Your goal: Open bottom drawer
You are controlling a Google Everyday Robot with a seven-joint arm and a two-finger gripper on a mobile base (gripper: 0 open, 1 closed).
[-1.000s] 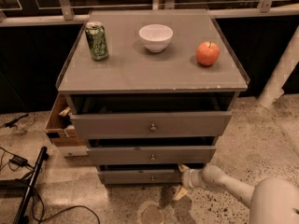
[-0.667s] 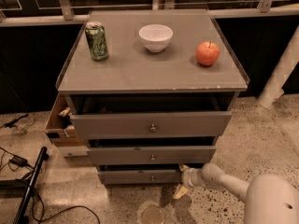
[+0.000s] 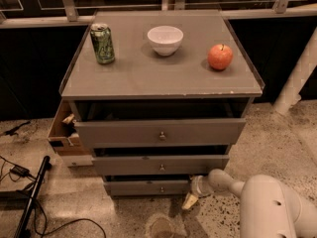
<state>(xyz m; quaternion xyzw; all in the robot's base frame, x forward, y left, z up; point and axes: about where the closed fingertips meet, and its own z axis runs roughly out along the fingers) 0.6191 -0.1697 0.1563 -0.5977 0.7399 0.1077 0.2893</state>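
The bottom drawer (image 3: 146, 187) is the narrowest grey front, lowest of three, with a small round knob (image 3: 162, 189) at its centre. It sits close to the floor, set back under the middle drawer. My gripper (image 3: 190, 200) is low at the drawer's right end, in front of it and just left of its corner, on a white arm (image 3: 257, 202) coming in from the bottom right. It is not at the knob.
On the cabinet top (image 3: 158, 78) stand a green can (image 3: 102, 43), a white bowl (image 3: 165, 39) and a red apple (image 3: 220, 56). A cardboard box (image 3: 64, 133) sits left of the cabinet. Cables and a black pole (image 3: 29, 197) lie on the floor at left. A white post (image 3: 297, 78) stands right.
The arm has shifted slightly in view; the gripper stays by the bottom drawer's right end. The drawers have not moved.
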